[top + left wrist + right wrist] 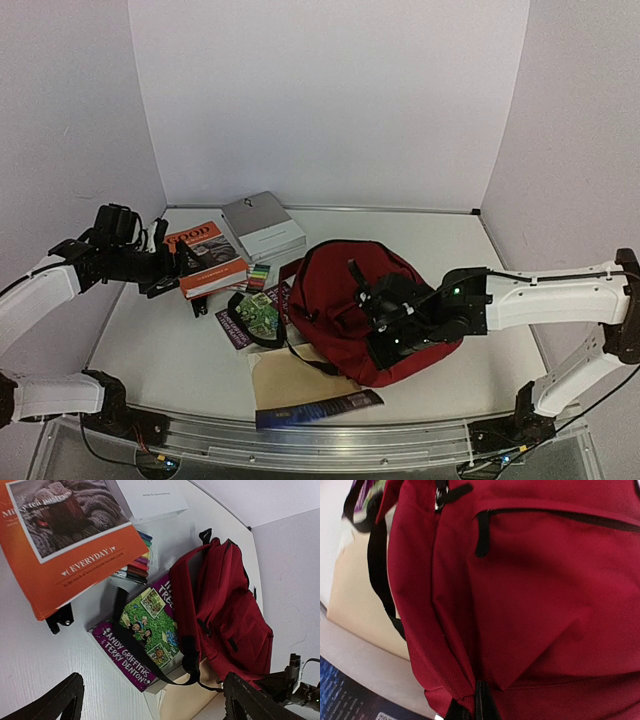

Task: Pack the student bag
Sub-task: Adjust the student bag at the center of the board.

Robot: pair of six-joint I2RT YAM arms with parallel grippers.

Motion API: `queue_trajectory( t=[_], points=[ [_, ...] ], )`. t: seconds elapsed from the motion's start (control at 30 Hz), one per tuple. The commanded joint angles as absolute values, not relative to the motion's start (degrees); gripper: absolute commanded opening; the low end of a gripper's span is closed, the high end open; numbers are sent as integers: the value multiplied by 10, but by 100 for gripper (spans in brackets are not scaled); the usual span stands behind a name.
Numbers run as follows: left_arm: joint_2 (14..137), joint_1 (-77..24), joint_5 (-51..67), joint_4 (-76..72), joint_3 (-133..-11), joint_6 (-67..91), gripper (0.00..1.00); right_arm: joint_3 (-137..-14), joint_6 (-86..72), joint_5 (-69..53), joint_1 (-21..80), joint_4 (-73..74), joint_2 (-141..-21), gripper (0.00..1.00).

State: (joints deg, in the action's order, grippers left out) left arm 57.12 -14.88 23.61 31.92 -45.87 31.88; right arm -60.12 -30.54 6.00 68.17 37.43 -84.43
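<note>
The red student bag (372,300) lies in the middle of the table, its black strap (131,640) draped over a purple and green book (145,630). My right gripper (385,325) rests on the bag's front; in the right wrist view it (475,707) is shut, pinching a fold of the bag's red fabric (530,605) below the zipped pocket. My left gripper (182,268) hovers by the left edge of an orange book (205,260). In the left wrist view it (150,710) is open and empty, and the orange book (65,535) and the bag (225,610) lie beyond it.
A white book (263,225) lies at the back beside the orange one. A pack of coloured markers (137,567) sits between the books. A dark blue book lies near the front edge, its beige inside showing. A small black object (60,620) lies beside the orange book.
</note>
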Motion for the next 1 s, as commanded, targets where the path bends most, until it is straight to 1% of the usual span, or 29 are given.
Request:
queue_trajectory(
  t=[0.0, 0.13, 0.27, 0.37, 0.43, 0.57, 0.67, 0.77, 0.8, 0.83, 0.87, 0.9, 0.97],
  points=[
    [606, -197, 212, 264, -488, 367, 97, -712, -370, 210, 658, 385, -828, 0],
    [626, -221, 226, 240, -501, 385, 97, -786, -349, 247, 633, 400, -837, 0],
    [632, -243, 232, 237, -504, 390, 98, -848, -309, 261, 614, 438, -818, 0],
    [636, -250, 240, 236, -501, 398, 98, -863, -259, 211, 613, 441, -788, 0],
    [639, -255, 243, 226, -495, 404, 98, -843, -236, 141, 613, 432, -769, 0],
    [654, -268, 250, 192, -486, 421, 98, -753, -233, -27, 628, 377, -744, 0],
    [676, -289, 253, 165, -489, 434, 98, -671, -275, -100, 673, 302, -747, 0],
    [697, -313, 245, 148, -499, 439, 98, -619, -304, -131, 718, 259, -765, 0],
    [704, -321, 243, 144, -503, 440, 98, -608, -308, -133, 724, 257, -770, 11],
    [712, -330, 242, 140, -506, 441, 98, -603, -312, -128, 725, 258, -772, 33],
    [722, -339, 240, 136, -508, 443, 98, -601, -315, -119, 725, 260, -771, 51],
    [732, -348, 239, 132, -511, 445, 98, -605, -319, -102, 725, 262, -767, 64],
    [753, -369, 234, 122, -514, 450, 99, -628, -326, -58, 725, 268, -758, 82]
  ],
)
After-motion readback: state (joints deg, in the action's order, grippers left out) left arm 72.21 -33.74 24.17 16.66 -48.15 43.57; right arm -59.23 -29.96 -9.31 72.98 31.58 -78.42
